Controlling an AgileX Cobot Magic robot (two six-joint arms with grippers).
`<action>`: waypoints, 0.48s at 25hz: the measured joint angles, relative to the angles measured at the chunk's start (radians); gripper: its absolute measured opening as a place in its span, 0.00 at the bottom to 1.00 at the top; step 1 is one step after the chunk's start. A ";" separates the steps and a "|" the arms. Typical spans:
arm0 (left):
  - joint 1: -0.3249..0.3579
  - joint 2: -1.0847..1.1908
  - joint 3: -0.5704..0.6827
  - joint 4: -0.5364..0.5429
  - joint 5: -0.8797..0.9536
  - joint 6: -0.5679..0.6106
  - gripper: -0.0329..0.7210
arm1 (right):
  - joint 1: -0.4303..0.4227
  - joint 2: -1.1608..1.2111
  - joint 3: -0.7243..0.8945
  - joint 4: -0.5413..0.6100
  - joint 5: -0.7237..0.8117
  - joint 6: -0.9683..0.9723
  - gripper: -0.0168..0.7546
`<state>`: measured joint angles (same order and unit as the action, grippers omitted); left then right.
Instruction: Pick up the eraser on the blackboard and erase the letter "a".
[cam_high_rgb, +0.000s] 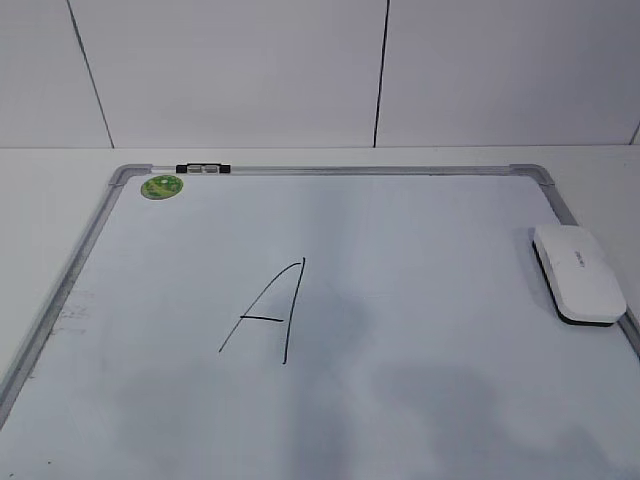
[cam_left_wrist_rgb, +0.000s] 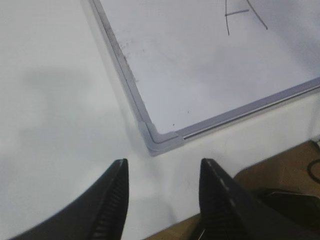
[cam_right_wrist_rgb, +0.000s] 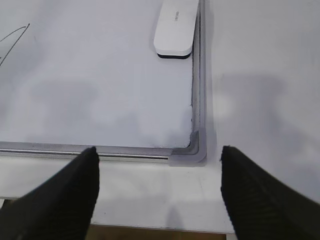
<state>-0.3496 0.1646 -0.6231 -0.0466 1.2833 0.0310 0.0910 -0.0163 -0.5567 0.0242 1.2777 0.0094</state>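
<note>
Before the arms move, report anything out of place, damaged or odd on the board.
Nothing is spilled or damaged. Only faint grey smudges stand out, along the left edge of the blackboard. The eraser lies flat by the right frame, and one large letter "A" is the only writing in view.

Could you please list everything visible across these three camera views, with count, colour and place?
blackboard: one, white surface with silver-grey frame, lying flat on the table.
letter "A": one, black marker, large and angular, left of the board's middle; no small "a" is visible.
eraser: one, white with black underside, on the board by its right frame.
magnet: one, green, round, at the board's far left corner.
clip: one, black and white, on the far frame beside the magnet.
table: one, white, under the board.
left gripper: one, black, open, above the board's near left corner.
right gripper: one, black, open, above the near right corner.
</note>
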 joint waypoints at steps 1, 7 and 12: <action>-0.005 0.000 0.019 0.006 0.000 0.000 0.51 | 0.000 -0.001 0.000 -0.002 0.000 0.000 0.77; -0.015 0.000 0.071 0.010 -0.041 0.000 0.51 | 0.000 -0.002 0.000 -0.033 0.000 -0.002 0.77; -0.015 0.000 0.112 0.012 -0.151 0.000 0.51 | 0.000 -0.002 0.017 -0.068 -0.026 -0.009 0.77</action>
<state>-0.3648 0.1646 -0.5115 -0.0346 1.1328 0.0310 0.0910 -0.0187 -0.5397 -0.0440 1.2512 0.0000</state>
